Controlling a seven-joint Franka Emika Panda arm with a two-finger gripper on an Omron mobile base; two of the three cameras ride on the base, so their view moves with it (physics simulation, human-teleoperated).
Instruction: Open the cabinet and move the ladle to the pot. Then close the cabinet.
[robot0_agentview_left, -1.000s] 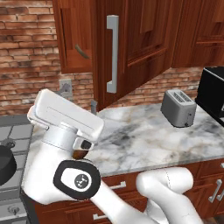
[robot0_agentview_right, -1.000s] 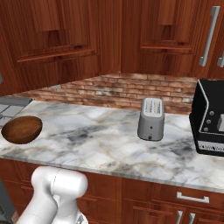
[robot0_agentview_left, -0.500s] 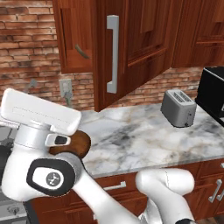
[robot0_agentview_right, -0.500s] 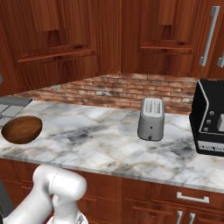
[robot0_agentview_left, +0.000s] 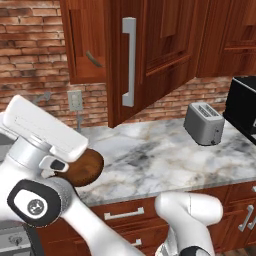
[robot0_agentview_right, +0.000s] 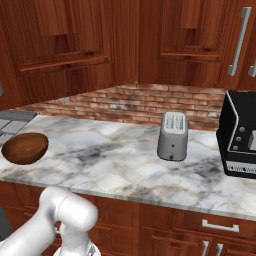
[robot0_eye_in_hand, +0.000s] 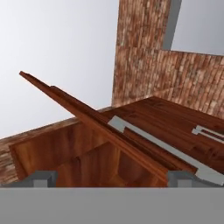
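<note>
The cabinet (robot0_agentview_left: 150, 55) door is seen swung open above the marble counter (robot0_agentview_left: 150, 160); the ladle (robot0_agentview_left: 93, 58) hangs inside. The gripper (robot0_eye_in_hand: 113, 179) is spread wide, nothing held.

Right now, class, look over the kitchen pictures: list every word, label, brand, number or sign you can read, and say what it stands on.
No readable text anywhere.
Black appliance: pale knobs and a panel on its front, with no letters to make out.
Toaster: plain grey, no brand visible.
Wall outlet: blank plate.
Cabinet door and its handle: bare, no labels.
</note>
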